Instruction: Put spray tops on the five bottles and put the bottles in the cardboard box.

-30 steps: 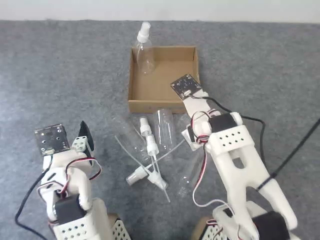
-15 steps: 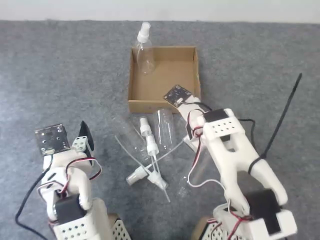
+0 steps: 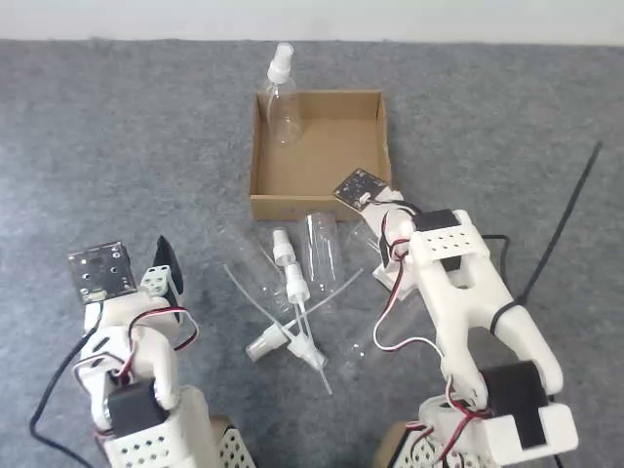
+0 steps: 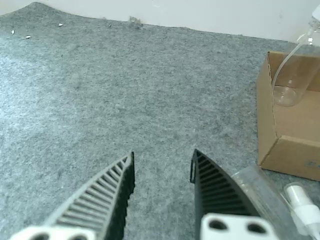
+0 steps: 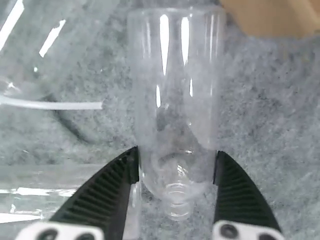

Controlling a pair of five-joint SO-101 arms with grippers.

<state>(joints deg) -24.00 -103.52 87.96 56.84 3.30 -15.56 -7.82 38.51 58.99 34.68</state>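
My right gripper (image 5: 175, 160) sits just in front of the cardboard box (image 3: 312, 207), jaws apart and straddling the neck end of an uncapped bottle (image 5: 175, 90) lying on the mat. My left gripper (image 4: 162, 160) is well to the left of the box, jaws apart on nothing. One capped bottle (image 3: 283, 107) leans in the box's far left corner. Loose spray tops (image 3: 286, 255) lie before its front wall.

Grey felt surface (image 3: 117, 127): cardboard box (image 3: 312, 207) toward far edge; clear bottles (image 3: 322, 249), loose spray tops (image 3: 284, 246) strewn just beside it.
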